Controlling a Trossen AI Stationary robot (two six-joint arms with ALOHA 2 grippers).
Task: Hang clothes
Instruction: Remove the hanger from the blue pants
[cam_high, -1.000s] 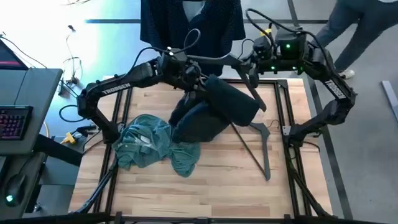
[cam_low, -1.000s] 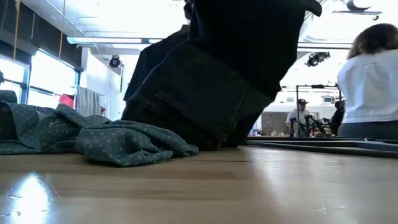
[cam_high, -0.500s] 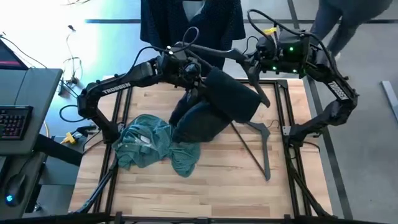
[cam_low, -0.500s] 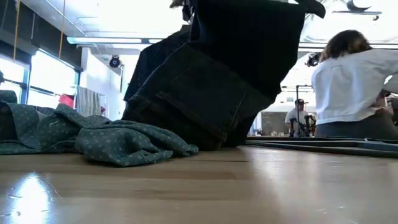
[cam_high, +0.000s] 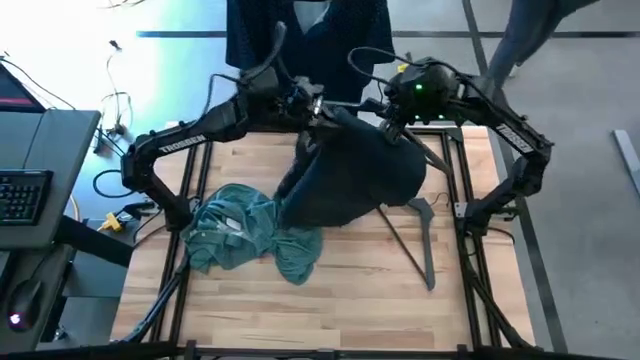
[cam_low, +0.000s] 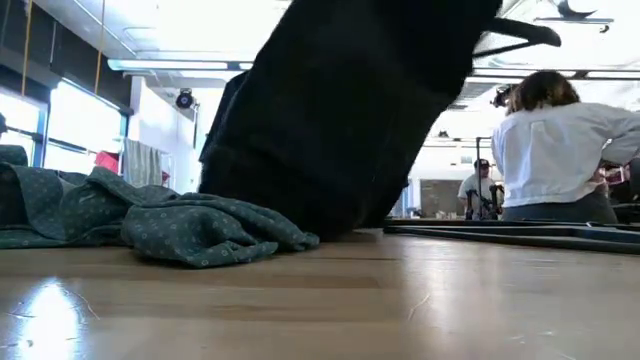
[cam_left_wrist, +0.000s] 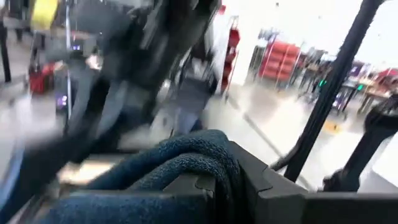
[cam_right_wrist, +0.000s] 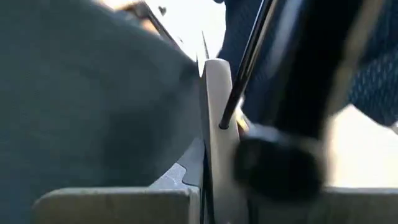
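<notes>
The large dark blue garment hangs raised over the table's far middle, and its lower end (cam_low: 300, 215) rests on the wood. My left gripper (cam_high: 312, 108) is shut on its upper left part. My right gripper (cam_high: 385, 112) is shut on a grey hanger whose arm tip (cam_low: 520, 35) pokes out of the cloth. The teal shirt (cam_high: 245, 232) lies crumpled on the table at the near left, against the dark blue garment. Beyond the far edge hangs the navy dotted shirt (cam_high: 310, 35). My left gripper pinches a bunched fold of the garment's dark cloth (cam_left_wrist: 186, 165) between its two fingers, several layers thick. The cloth hangs below it and its lower end lies on the table. My right gripper holds the grey hanger at its flat neck (cam_right_wrist: 214, 118), where the thin hook rod (cam_right_wrist: 245, 68) comes out. The garment's cloth (cam_right_wrist: 93, 106) lies against one side of the neck, and the hanger is lifted clear of the table.
A second grey hanger (cam_high: 415, 235) lies flat on the table's right half. Dark frame rails (cam_high: 470, 250) run along the table's sides. A person in a white top (cam_low: 560, 150) stands beyond the table on the right. The table's near half is bare wood (cam_high: 330, 310).
My right gripper has moved toward the table's left with the hanger, closing in on my left gripper. My left gripper has shifted a little toward the far edge. The dark blue garment's upper part has risen and spread out toward the right, while the lower end has stayed on the table.
</notes>
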